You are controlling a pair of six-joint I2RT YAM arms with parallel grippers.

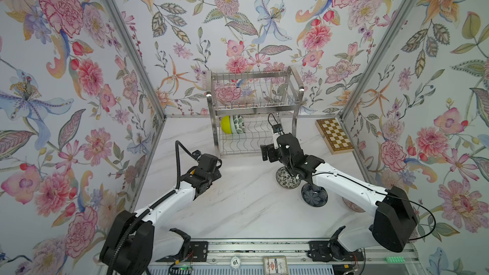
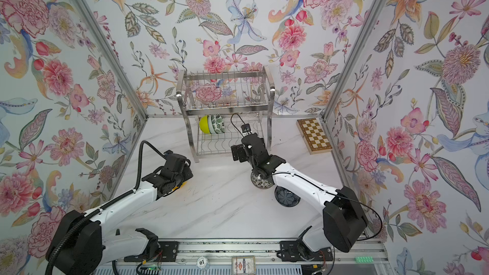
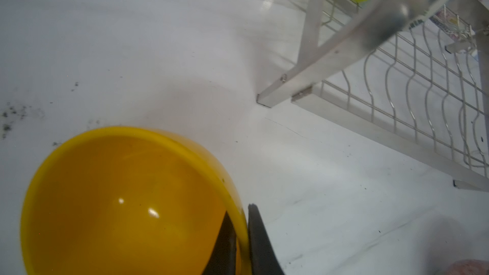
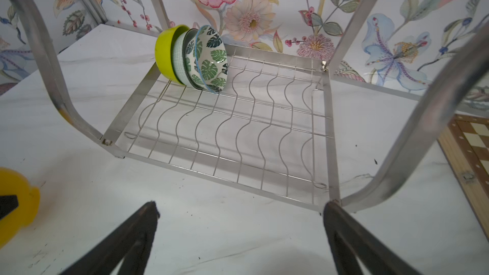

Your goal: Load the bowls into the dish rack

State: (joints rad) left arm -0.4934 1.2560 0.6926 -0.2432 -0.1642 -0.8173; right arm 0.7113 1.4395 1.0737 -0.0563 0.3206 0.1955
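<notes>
We have the left gripper (image 3: 242, 223) clenched on the rim of the orange-yellow bowl (image 3: 127, 207), one finger inside the wall and one outside. The bowl sits low over the marble table (image 3: 132, 48), just in front of the near left leg of the dish rack (image 3: 312, 75); whether its foot is clear of the table we cannot tell. The right gripper (image 4: 240, 205) hangs with its fingers spread wide and nothing between them, facing the front of the lower tier. At the back left of that tier three bowls stand on edge: the lime-yellow bowl (image 4: 165, 51), the pale aqua bowl (image 4: 180, 56) nested in it, and the green-leaf bowl (image 4: 211, 62) outermost. We judge the move should go gently, since a pinch on one rim gives little hold and the wall looks slick. We lift enough to pass the front rail, enter under the upper tier, tip the bowl on edge like its neighbours, and seat it in a free wavy slot beside the green-leaf bowl without knocking it. We let go only once the wires carry it. The right arm stands before the tier, so we steer round it. The black-white floral bowl (image 1: 284, 179) and dark navy bowl (image 1: 315, 194) wait on the table.
</notes>
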